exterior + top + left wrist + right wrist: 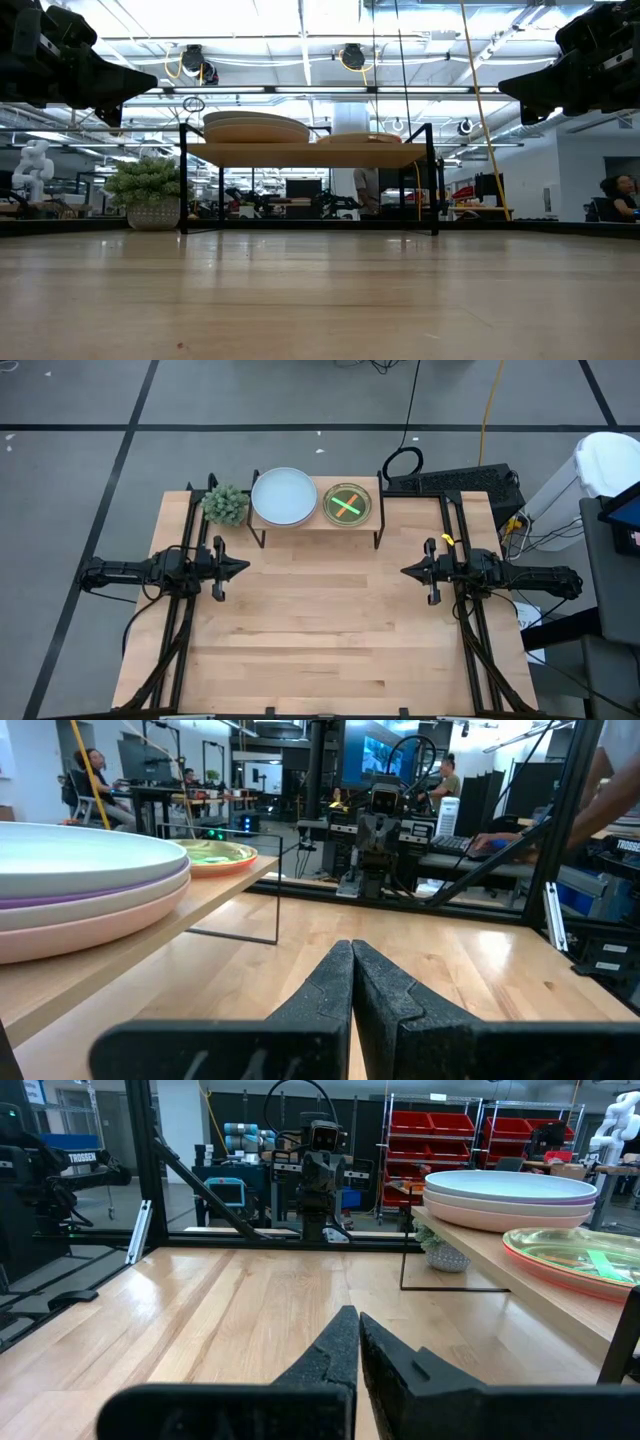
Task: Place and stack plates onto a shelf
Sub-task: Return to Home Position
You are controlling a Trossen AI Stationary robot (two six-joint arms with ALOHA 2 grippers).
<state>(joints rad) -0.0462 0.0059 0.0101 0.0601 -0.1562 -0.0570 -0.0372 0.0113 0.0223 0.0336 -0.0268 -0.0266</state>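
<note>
The shelf [316, 524], a low light-wood platform on dark legs, stands at the table's far edge. A stack of larger plates [283, 496] rests on its left half, pale grey-blue on top, purple and pink below [90, 885]. A stack of smaller translucent plates [348, 505], green on top, lies on its right half [575, 1255]. My left gripper [245, 568] is shut and hovers level at the table's left side. My right gripper [405, 571] is shut and hovers level at the right side. Both hold nothing.
A small potted plant [226, 505] stands left of the shelf on the table. A keyboard and cables [450, 480] lie beyond the table's far right corner. Bare wooden tabletop [320, 630] stretches between the two arms and toward the near edge.
</note>
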